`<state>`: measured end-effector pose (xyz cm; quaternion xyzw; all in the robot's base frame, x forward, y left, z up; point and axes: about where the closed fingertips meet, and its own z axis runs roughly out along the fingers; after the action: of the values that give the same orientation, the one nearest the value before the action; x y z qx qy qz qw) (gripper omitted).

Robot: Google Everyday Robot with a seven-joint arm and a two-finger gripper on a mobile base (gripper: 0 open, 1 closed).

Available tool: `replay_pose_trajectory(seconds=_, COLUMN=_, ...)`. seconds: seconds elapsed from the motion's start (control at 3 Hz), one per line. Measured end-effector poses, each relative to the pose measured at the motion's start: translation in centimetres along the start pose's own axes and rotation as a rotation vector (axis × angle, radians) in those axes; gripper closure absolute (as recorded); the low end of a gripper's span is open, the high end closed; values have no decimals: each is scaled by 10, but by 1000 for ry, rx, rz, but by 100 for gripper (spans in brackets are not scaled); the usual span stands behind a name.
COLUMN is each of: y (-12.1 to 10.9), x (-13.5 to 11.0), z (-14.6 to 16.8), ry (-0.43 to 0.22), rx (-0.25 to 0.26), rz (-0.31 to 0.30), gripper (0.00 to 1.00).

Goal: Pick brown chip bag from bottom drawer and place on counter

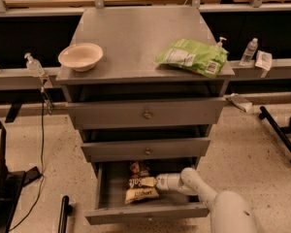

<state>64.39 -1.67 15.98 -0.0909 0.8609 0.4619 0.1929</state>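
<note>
The gripper (159, 181) reaches into the open bottom drawer (145, 213) at the brown chip bag (141, 189), grasp impossible to tell; seemingly unlifted, it awaits the counter (136, 30).

- brown chip bag (141, 188): pale lettering, too blurred to read.
- green chip bag (193, 57), well above the brown chip bag: white label, unreadable.
- gripper (158, 181), at the brown chip bag's right edge: no legible marking.

In the bottom drawer (146, 213) the claw (158, 181) lies just right of the brown chip bag (140, 187), below the counter (136, 30).
</note>
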Motion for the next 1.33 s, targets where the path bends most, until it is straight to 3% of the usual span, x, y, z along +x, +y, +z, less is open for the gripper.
replay_pose_trajectory(seconds=0.33, y=30, x=-23, z=-23, ry=-53, rx=-164, rz=-2, gripper=100)
replay_pose_trajectory(seconds=0.67, y=65, x=-33, z=-58, ry=-31, rx=-247, rz=-35, gripper=100)
replay_pose_trajectory(seconds=1.0, y=101, x=-24, z=-71, ry=55, rx=-255, rz=-51, gripper=100)
replay_pose_trajectory(seconds=1.33, y=109, x=-17, z=-79, ry=175, rx=-207, rz=-13, gripper=100)
